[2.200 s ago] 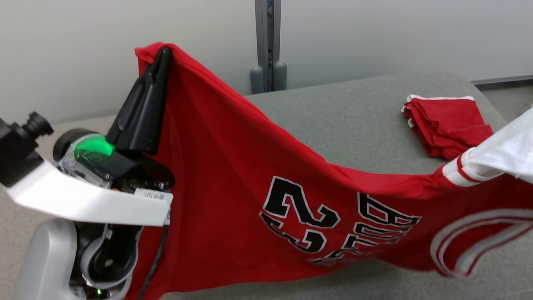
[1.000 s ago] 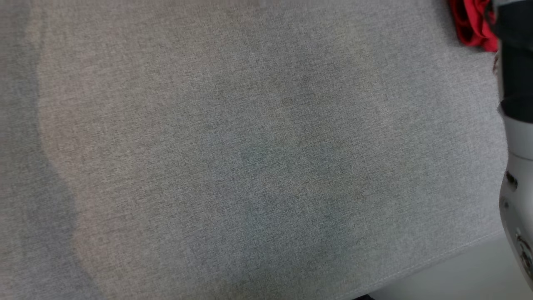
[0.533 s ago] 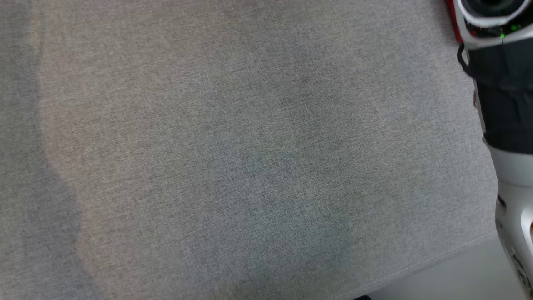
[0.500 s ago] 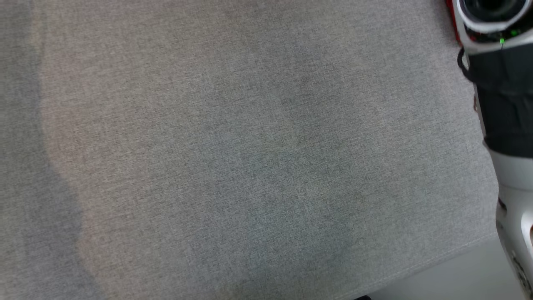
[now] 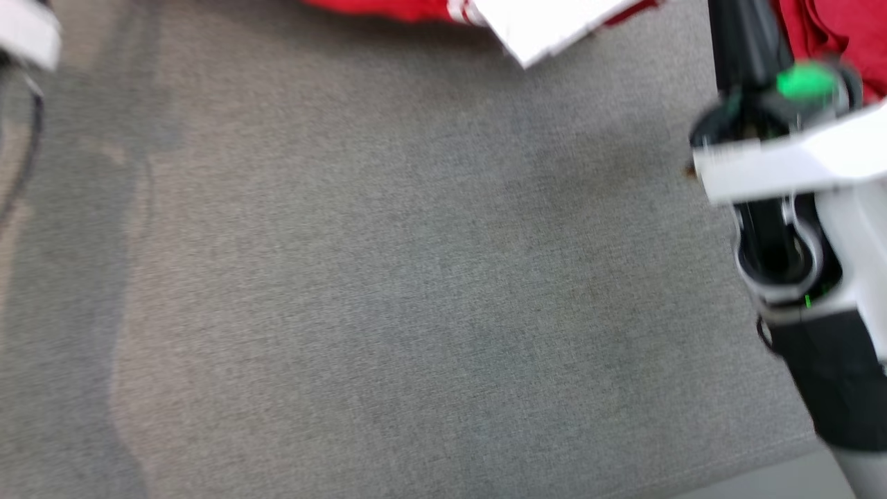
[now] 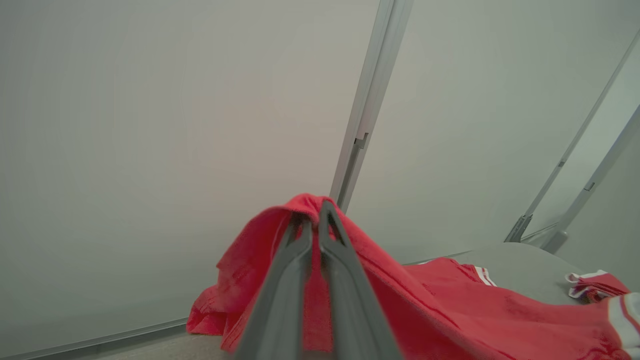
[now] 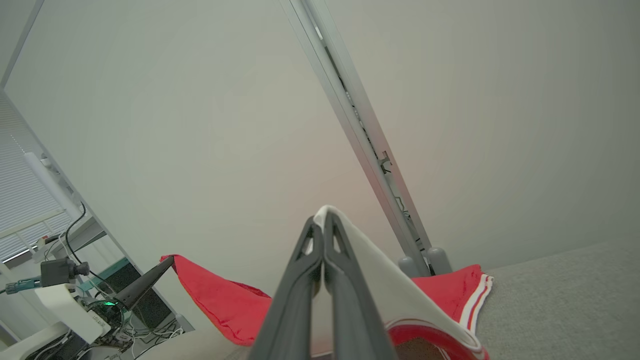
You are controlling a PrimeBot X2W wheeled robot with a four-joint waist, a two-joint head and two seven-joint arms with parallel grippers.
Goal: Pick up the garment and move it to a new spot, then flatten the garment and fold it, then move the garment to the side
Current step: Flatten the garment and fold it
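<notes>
1. While both grippers pinch it from the side, the garment (image 6: 450, 305) hangs as a red sheet between them over the grey table (image 5: 416, 277). Its slack sags toward that surface; I cannot tell whether it touches.
2. The left gripper (image 6: 313, 216) has its fingers pressed together on a raised fold of red fabric.
3. The right gripper (image 7: 321, 224) has its fingers clamped on the white panel near the striped trim.
4. Judged from the drape, the garment is light, thin and limp, with no stiffness, and probably somewhat slick.
5. Hems, seams and trim look like the firmest holds. Holds set well apart should help it spread flat.
</notes>
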